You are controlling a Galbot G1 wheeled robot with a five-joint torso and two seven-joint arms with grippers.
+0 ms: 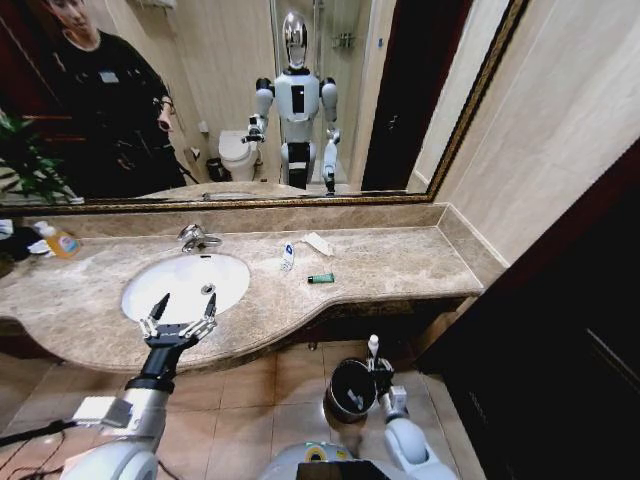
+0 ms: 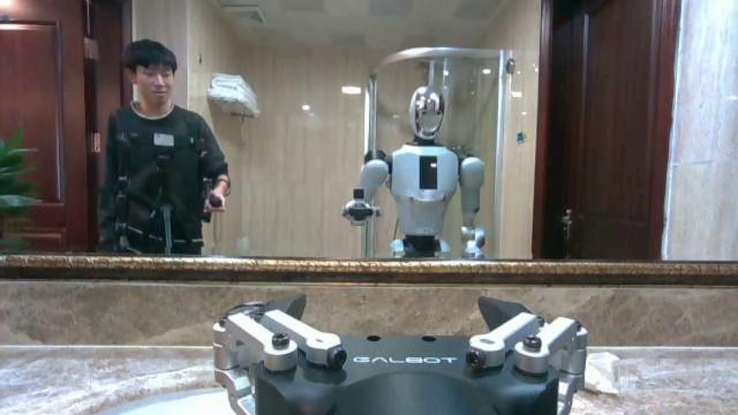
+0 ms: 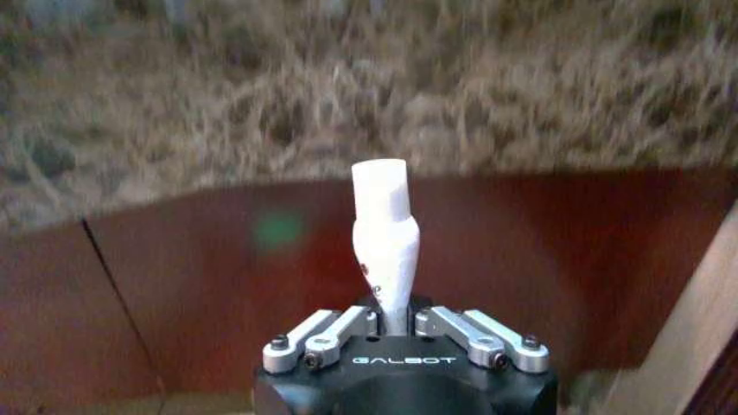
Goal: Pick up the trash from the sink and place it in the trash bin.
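Beige marble surrounds the white oval sink (image 1: 186,285) below a wide mirror (image 1: 250,90), with the orange-and-clear soap bottle (image 1: 60,240) at the counter's 9 o'clock end and the left gripper (image 1: 177,322) hovering with fingers spread wide at the basin's 6 o'clock rim. At the basin's 3 o'clock lie 3 pieces of trash: a tiny clear bottle (image 1: 287,257), a flat white packet (image 1: 318,243) and a short green tube (image 1: 321,278). Below the counter at 5 o'clock, the right gripper (image 1: 378,368) clamps the small white tube (image 3: 384,238) upright just beside the trash bin (image 1: 351,392) on the tiled floor.
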